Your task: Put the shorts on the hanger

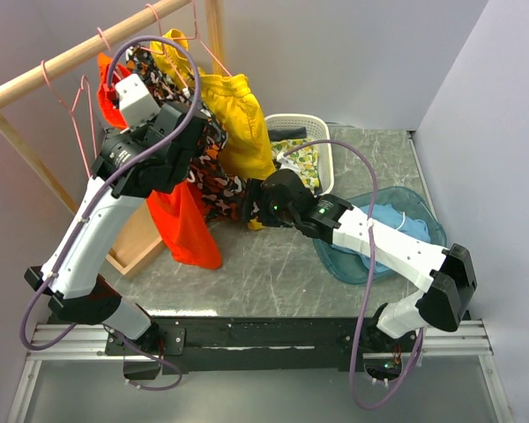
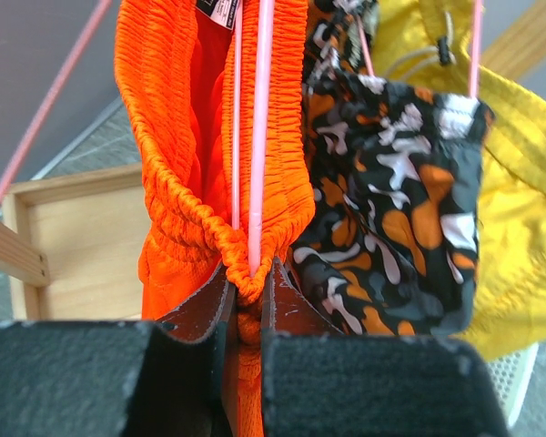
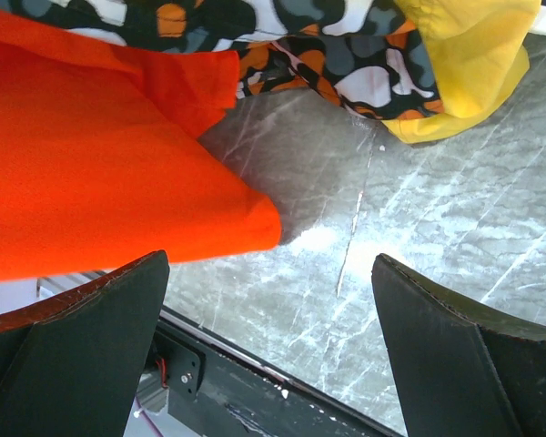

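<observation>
Nearest you, your right gripper [image 3: 271, 337] hangs wide open with nothing in it, well above the table [image 3: 419, 200], with the loose leg of the shorts [image 3: 91, 164] beside one finger. If you drive it forward carelessly, it could snag that hem and drag the garment down. Further up, your left gripper [image 2: 247, 293] is pinched nearly closed on the gathered waistband where it folds over the hanger [image 2: 259, 137], and the wire itself seems caught between the jaws. If you pull away before opening fully, you could tug hanger and shorts off together. Just beyond, the camouflage shorts [image 2: 391, 209] and yellow shorts [image 2: 519, 255] hang pressed close, easy to knock. I cannot tell whether the hook sits firmly on the wooden rail [image 1: 79, 57].
</observation>
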`<state>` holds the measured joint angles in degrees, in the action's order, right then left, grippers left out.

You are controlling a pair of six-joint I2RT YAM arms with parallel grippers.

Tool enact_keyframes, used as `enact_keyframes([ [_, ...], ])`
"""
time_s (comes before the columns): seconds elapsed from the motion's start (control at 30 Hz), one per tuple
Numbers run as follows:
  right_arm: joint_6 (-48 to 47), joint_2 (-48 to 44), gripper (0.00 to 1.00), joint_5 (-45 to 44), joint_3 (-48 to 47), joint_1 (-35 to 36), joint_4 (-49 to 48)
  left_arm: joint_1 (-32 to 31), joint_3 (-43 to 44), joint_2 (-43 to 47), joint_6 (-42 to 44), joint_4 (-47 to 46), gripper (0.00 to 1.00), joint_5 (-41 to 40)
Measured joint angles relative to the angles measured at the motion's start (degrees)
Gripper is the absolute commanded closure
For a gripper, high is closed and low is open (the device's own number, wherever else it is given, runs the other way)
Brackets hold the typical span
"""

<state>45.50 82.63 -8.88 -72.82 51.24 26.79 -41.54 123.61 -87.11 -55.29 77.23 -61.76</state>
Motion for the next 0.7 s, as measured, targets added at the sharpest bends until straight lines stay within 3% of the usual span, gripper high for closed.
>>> enact_keyframes([
  [0.43, -0.20, 0.00, 0.00, 0.13, 0.00, 0.00, 1.44, 7.08, 0.31, -0.15, 5.46, -4.68, 0.99, 2.54],
  [0.7, -0.44, -0.11, 0.00, 0.20, 0.00, 0.02, 1.64, 10.14, -4.44, -0.17, 7.06, -9.33, 0.99, 6.01],
])
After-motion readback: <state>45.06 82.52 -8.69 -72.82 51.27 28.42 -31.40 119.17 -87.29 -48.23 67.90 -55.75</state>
